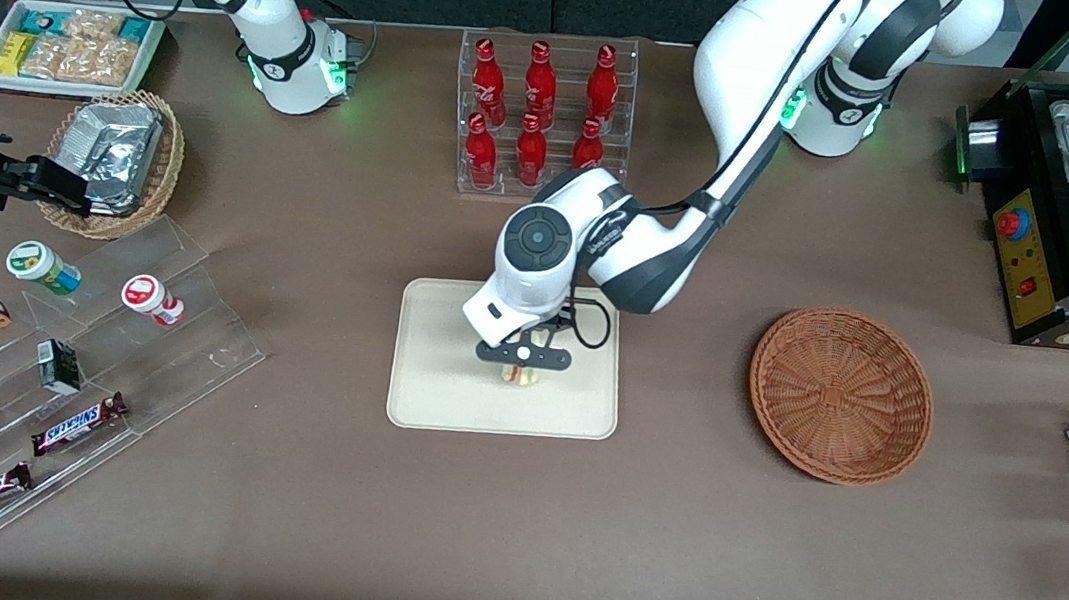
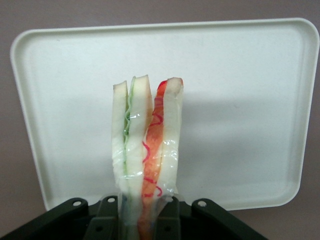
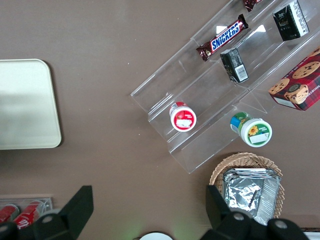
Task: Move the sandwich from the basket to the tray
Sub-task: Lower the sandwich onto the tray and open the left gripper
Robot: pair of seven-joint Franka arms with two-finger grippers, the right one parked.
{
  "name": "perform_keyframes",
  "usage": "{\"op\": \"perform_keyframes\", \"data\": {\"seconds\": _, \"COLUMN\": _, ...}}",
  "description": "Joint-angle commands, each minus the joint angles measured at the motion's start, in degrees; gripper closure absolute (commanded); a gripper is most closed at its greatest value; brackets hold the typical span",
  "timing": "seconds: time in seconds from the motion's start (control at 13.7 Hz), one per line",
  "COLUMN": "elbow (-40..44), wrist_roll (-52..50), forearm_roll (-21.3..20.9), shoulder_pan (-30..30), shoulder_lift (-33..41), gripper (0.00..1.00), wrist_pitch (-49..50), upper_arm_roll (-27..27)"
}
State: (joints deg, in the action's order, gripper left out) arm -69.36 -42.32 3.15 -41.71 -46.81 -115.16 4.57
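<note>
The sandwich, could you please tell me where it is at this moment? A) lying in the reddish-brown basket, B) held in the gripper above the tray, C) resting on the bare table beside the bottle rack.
B: the sandwich is clamped upright in the gripper over the tray, and the basket holds nothing.

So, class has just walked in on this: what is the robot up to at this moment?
The left arm's gripper is shut on the sandwich, a wedge of white bread with red and green filling, and holds it over the cream tray. The wrist view shows the sandwich standing on edge between the fingers, with the tray's bare surface below it. Whether it already touches the tray cannot be told. The reddish-brown wicker basket, toward the working arm's end of the table, has nothing in it.
</note>
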Motion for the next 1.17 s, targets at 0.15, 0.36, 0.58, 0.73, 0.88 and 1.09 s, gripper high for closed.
{"op": "perform_keyframes", "data": {"seconds": 0.15, "elbow": 3.18, "wrist_roll": 0.75, "forearm_roll": 0.1, "shoulder_pan": -0.65, "shoulder_lift": -4.51, "gripper": 0.9, "wrist_pitch": -1.2, "upper_arm_roll": 0.44}}
{"op": "perform_keyframes", "data": {"seconds": 0.36, "elbow": 3.18, "wrist_roll": 0.31, "forearm_roll": -0.16, "shoulder_pan": -1.0, "shoulder_lift": -6.53, "gripper": 0.88, "wrist_pitch": -3.22, "upper_arm_roll": 0.35}}
{"op": "perform_keyframes", "data": {"seconds": 0.58, "elbow": 3.09, "wrist_roll": 0.3, "forearm_roll": -0.33, "shoulder_pan": -1.01, "shoulder_lift": -7.58, "gripper": 0.87, "wrist_pitch": -4.37, "upper_arm_roll": 0.18}}
{"op": "perform_keyframes", "data": {"seconds": 0.73, "elbow": 3.09, "wrist_roll": 0.3, "forearm_roll": -0.34, "shoulder_pan": -1.01, "shoulder_lift": -8.29, "gripper": 0.8, "wrist_pitch": -5.25, "upper_arm_roll": 0.0}}
{"op": "perform_keyframes", "data": {"seconds": 0.88, "elbow": 3.0, "wrist_roll": 0.3, "forearm_roll": -0.42, "shoulder_pan": -1.01, "shoulder_lift": -8.21, "gripper": 0.3, "wrist_pitch": -5.16, "upper_arm_roll": 0.0}}
{"op": "perform_keyframes", "data": {"seconds": 1.09, "elbow": 3.09, "wrist_roll": 0.13, "forearm_roll": -0.51, "shoulder_pan": -0.57, "shoulder_lift": -6.54, "gripper": 0.01, "wrist_pitch": -4.46, "upper_arm_roll": -0.09}}
